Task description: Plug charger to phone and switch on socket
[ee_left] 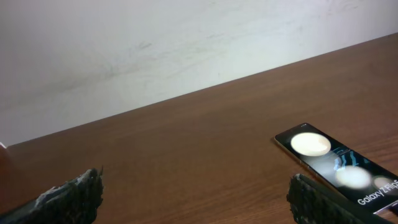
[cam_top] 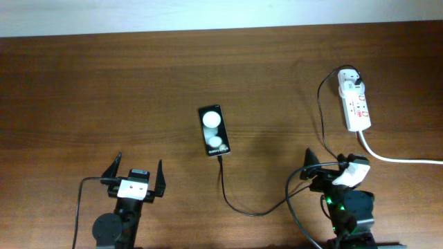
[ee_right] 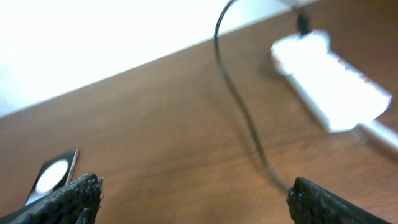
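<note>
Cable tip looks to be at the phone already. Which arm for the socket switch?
Right. The socket sits at the far right, just ahead of the right gripper, which is open and empty. The left gripper is across the table, on the other side of the phone.

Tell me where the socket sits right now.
In the overhead view the socket lies toward the far right of the table, beyond the right gripper and well right of the phone.
</note>
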`<act>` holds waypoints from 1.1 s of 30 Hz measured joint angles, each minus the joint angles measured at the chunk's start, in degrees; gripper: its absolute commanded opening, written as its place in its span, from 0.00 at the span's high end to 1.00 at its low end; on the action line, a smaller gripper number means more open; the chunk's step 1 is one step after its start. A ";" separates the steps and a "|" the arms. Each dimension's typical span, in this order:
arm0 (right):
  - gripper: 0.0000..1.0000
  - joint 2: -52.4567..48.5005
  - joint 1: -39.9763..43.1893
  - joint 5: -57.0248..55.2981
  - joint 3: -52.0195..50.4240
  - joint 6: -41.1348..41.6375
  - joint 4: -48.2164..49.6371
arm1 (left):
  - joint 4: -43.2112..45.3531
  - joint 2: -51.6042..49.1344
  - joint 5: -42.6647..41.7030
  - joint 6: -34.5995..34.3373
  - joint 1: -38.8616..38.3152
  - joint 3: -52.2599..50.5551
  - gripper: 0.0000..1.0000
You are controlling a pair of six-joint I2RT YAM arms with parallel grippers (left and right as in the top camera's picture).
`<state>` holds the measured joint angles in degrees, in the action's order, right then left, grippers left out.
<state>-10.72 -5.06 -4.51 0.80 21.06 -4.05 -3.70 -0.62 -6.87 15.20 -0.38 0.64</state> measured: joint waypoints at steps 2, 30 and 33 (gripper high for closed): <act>0.01 3.93 3.48 1.42 0.00 -2.14 -0.22 | 0.00 0.00 0.00 -0.02 0.00 0.00 0.01; 0.01 9.88 5.09 3.34 0.00 -17.22 -0.37 | 0.00 0.00 0.00 0.00 0.00 0.00 0.01; 0.01 9.88 5.09 3.34 0.00 -17.20 -0.35 | 0.00 0.00 0.00 0.00 0.00 0.00 0.01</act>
<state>-0.84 0.03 -1.17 0.80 3.86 -4.40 -3.70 -0.62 -6.87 15.20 -0.38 0.64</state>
